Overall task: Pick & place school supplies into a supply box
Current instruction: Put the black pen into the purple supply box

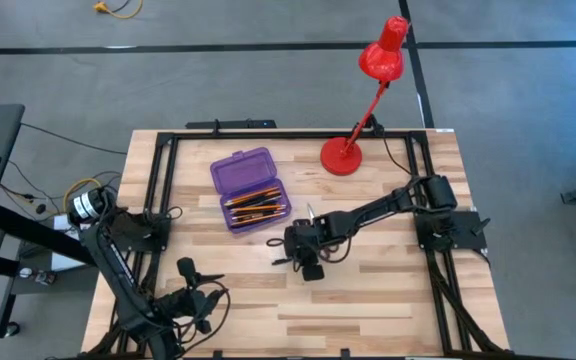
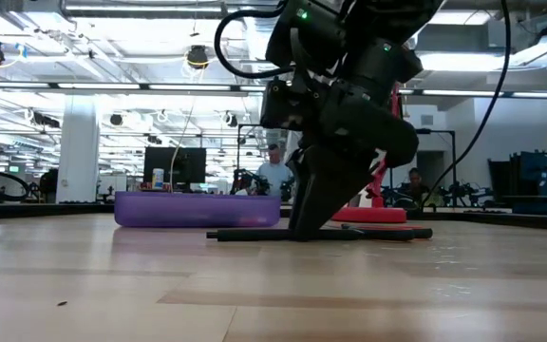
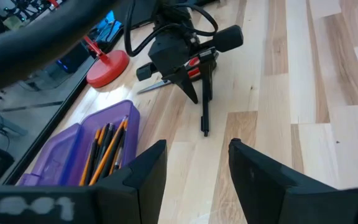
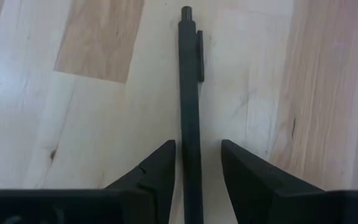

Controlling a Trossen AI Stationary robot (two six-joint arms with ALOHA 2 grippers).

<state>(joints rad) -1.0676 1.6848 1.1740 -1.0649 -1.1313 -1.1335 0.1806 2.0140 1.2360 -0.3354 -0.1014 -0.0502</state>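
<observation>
Black and slim, the pen point(image 4: 190, 112) lies flat on the table just beside the purple supply box point(image 1: 250, 188). We have the right gripper point(image 4: 197, 165) straddling its barrel, jaws narrowly apart, not yet clamped. We judge it light, stiff and slippery, so mid-barrel is best. The left gripper point(image 3: 196, 167) waits wide open, well away from the box.

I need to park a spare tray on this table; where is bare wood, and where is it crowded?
Free: the near strip in front of the right gripper, and the right side below the red lamp. Crowded: the middle, with the supply box, black pen, scissors; left gripper waits near-left.
</observation>
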